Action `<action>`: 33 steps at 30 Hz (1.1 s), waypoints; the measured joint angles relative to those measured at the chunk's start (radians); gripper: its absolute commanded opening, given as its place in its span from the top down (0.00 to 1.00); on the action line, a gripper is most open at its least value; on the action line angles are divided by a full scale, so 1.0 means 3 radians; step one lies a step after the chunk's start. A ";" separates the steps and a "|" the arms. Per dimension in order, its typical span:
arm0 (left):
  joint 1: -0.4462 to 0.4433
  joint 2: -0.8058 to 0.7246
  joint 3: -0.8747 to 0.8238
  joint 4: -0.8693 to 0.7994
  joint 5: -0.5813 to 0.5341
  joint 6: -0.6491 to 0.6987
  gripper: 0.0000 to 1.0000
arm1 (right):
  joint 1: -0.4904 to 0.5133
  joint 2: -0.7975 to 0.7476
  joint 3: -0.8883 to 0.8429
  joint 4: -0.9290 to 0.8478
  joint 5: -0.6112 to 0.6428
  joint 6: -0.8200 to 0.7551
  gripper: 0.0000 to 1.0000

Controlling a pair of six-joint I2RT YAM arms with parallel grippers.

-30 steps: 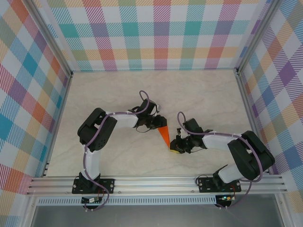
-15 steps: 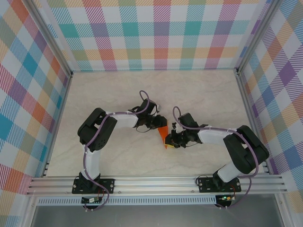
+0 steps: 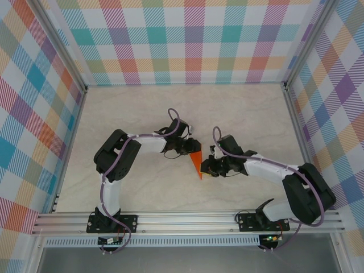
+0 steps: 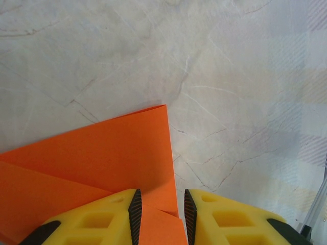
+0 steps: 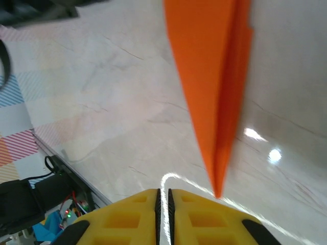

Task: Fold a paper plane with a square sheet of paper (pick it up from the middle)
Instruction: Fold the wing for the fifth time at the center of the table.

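The plane [image 3: 197, 162] lies on the table [image 3: 142, 108] between the two arms, just ahead of their wrists, its point toward the near edge. By now it is a narrow orange dart. From the right wrist we see a long taper with stacked layers along one side, so we judge the main folds done.

The left claw [image 3: 192, 149] sits over the wide back end. In its own camera the jaws stand a little apart, with a folded layer of the paper [image 4: 102, 153] lying between the fingers [image 4: 134, 214]. We cannot tell whether they press it down or merely straddle it. The right claw [image 5: 163, 196] is closed, its fingers almost meeting with nothing between them, and the tip of the plane is just in front of it.

What is left looks small to us: perhaps sharpening a crease or setting the wings, then letting go. Whether the wings are already folded out we cannot tell from here.
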 measured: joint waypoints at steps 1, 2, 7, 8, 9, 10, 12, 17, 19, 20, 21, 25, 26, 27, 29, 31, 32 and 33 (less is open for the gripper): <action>0.0000 0.0004 0.0008 -0.0008 0.0003 0.0000 0.69 | 0.0011 0.0106 0.0083 0.0066 -0.0023 0.0010 0.88; 0.0000 0.0006 0.0011 -0.0009 0.0006 -0.0001 0.69 | 0.0019 0.0211 0.0155 0.0126 -0.0042 0.0013 0.88; 0.0000 0.0006 0.0013 -0.0009 0.0009 0.0000 0.69 | 0.0023 0.0614 0.0289 0.0328 -0.0076 0.0011 0.89; 0.0000 0.0006 0.0013 -0.0009 0.0009 0.0000 0.69 | 0.0023 0.0696 0.0284 0.0345 -0.0078 0.0013 0.89; 0.0000 0.0006 0.0013 -0.0009 0.0009 0.0000 0.69 | 0.0023 0.0757 0.0263 0.0379 -0.0078 0.0013 0.89; 0.0000 0.0006 0.0013 -0.0009 0.0009 0.0000 0.69 | 0.0023 0.0811 0.0215 0.0421 -0.0075 0.0015 0.89; 0.0000 0.0006 0.0013 -0.0010 0.0010 0.0003 0.69 | 0.0023 0.0852 0.0072 0.0500 -0.0081 0.0024 0.90; 0.0000 0.0006 0.0013 -0.0013 0.0011 0.0038 0.69 | 0.0011 0.0665 -0.0267 0.0835 -0.0108 0.0038 0.89; 0.0000 0.0006 0.0013 -0.0013 0.0011 0.0051 0.69 | 0.0013 0.0530 -0.0390 0.0821 -0.0097 0.0037 0.88; 0.0000 0.0006 0.0013 -0.0013 0.0011 0.0055 0.69 | 0.0013 0.0473 -0.0437 0.0791 -0.0099 0.0037 0.88; 0.0000 0.0008 0.0013 -0.0014 0.0013 0.0060 0.69 | 0.0014 0.0436 -0.0467 0.0763 -0.0104 0.0034 0.88; 0.0000 0.0008 0.0013 -0.0014 0.0014 0.0062 0.69 | 0.0014 0.0338 -0.0472 0.0553 -0.0112 -0.0003 0.88; 0.0000 0.0008 0.0013 -0.0014 0.0014 0.0062 0.69 | 0.0015 0.0294 -0.0472 0.0481 -0.0106 -0.0003 0.88; 0.0000 0.0008 0.0013 -0.0014 0.0014 0.0062 0.69 | 0.0017 0.0252 -0.0472 0.0423 -0.0092 -0.0003 0.88; 0.0000 0.0008 0.0013 -0.0014 0.0014 0.0062 0.69 | 0.0020 0.0140 -0.0451 0.0299 -0.0056 -0.0001 0.86; 0.0000 0.0008 0.0013 -0.0013 0.0014 0.0061 0.69 | 0.0020 0.0048 -0.0395 0.0234 -0.0013 0.0000 0.85; 0.0000 0.0008 0.0013 -0.0013 0.0014 0.0061 0.69 | 0.0020 0.0025 -0.0346 0.0229 -0.0003 0.0003 0.85; 0.0000 0.0008 0.0013 -0.0013 0.0014 0.0061 0.68 | 0.0020 0.0024 -0.0286 0.0234 0.0000 0.0004 0.86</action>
